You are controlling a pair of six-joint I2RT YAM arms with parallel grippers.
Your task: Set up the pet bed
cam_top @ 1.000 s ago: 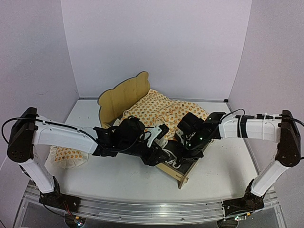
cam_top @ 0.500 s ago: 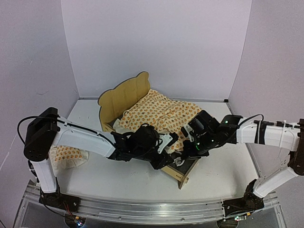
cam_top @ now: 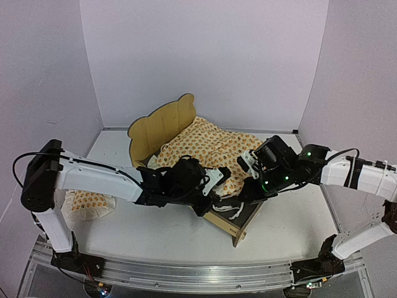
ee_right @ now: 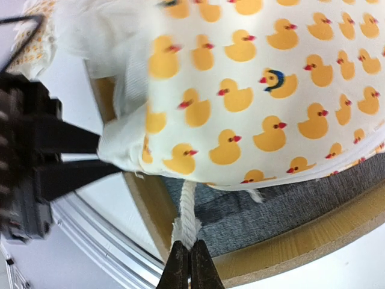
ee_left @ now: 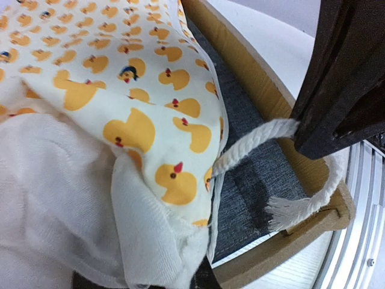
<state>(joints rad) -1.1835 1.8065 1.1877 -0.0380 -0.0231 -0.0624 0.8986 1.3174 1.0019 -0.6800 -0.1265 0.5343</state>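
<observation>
To stretch the duck-printed cream cover [ee_right: 252, 90] over the light plywood bed [ee_right: 289, 250], the right fingers [ee_right: 177, 268] clamp its white rope tie [ee_right: 186, 208], and the left fingers [ee_right: 66, 139] pinch the adjacent corner.

- The bed [cam_top: 158, 127] stands aslant on the white table [cam_top: 155, 233], its wavy headboard at the far left and its footboard at the near right.
- A duck-print cover [cam_top: 211, 149] lies rumpled over most of the bed.
- A white tie [cam_top: 231, 208] lies on the grey base by the footboard.
- The left gripper [cam_top: 211, 197] and right gripper [cam_top: 247, 197] meet low over the foot end.
- A matching pillow [cam_top: 87, 203] lies under the left arm, well apart from the bed.
</observation>
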